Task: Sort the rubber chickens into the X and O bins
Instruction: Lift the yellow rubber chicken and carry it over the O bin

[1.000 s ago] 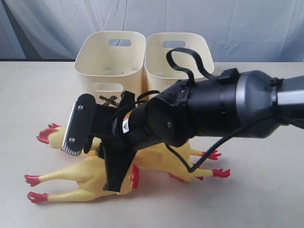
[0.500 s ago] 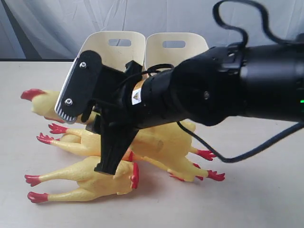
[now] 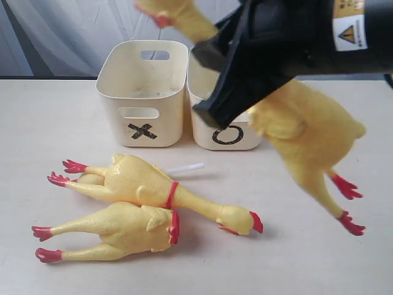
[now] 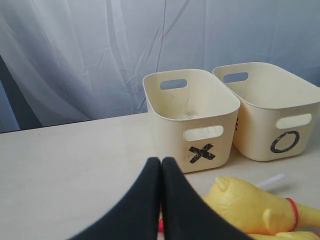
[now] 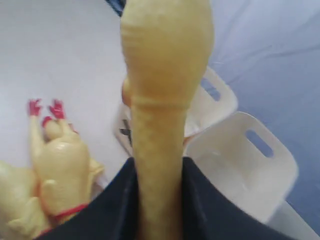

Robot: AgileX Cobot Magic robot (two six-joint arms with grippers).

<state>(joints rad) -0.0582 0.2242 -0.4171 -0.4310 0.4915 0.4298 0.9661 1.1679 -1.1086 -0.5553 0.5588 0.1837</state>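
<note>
My right gripper (image 3: 212, 74) is shut on the neck of a whole rubber chicken (image 3: 307, 129) and holds it high in front of the O bin (image 3: 228, 136). Its head (image 3: 166, 12) points up-left and its red feet hang at the right. In the right wrist view the neck (image 5: 160, 125) runs between my fingers (image 5: 112, 200). A chicken with a head (image 3: 141, 181) and a headless body (image 3: 116, 230) lie on the table before the X bin (image 3: 142, 110). My left gripper (image 4: 161, 162) is shut and empty, high over the table, pointing at the X bin (image 4: 200, 120).
A white tube (image 3: 184, 168) sticks out from behind the upper lying chicken. The two cream bins stand side by side at the back of the table (image 3: 49, 123), and nothing shows inside them. A pale curtain (image 3: 73, 31) hangs behind.
My right gripper has lifted a whole chicken off the pile, up and to the right, to above the bins. The other two chickens stayed on the table.
</note>
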